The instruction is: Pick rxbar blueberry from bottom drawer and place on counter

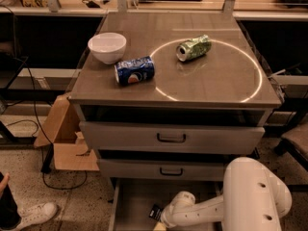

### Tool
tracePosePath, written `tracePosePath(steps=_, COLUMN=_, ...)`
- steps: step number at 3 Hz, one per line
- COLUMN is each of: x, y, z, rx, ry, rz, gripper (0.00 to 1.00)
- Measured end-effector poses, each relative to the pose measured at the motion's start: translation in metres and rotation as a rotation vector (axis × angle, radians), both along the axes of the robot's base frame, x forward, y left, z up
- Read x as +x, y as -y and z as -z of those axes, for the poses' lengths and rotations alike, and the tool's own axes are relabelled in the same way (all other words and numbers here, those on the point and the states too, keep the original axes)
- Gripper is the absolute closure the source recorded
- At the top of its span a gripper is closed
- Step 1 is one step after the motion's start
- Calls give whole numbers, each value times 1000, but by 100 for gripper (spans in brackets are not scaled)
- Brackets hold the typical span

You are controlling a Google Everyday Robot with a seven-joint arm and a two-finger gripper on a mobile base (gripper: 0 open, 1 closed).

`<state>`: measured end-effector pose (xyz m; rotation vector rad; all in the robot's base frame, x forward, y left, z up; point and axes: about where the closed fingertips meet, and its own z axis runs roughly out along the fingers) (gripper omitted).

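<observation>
In the camera view my gripper (159,221) sits low in the open bottom drawer (131,203), touching the rxbar blueberry (155,211); I cannot tell its grip, so lifting to the counter (216,88) risks dropping the bar or clipping the middle drawer (168,170).

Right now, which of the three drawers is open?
The bottom drawer, pulled out with the gripper reaching inside; the top drawer and middle drawer are shut.
</observation>
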<state>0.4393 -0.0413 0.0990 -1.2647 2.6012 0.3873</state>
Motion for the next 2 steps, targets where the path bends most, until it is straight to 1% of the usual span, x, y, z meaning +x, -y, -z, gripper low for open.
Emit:
tracePosePath(steps=1, x=-5, y=0, z=5, rx=1, ry=-10, rz=-7, gripper=0)
tracePosePath(steps=2, x=-6, y=0, z=6, rx=1, ry=-11, rz=-7, gripper=15)
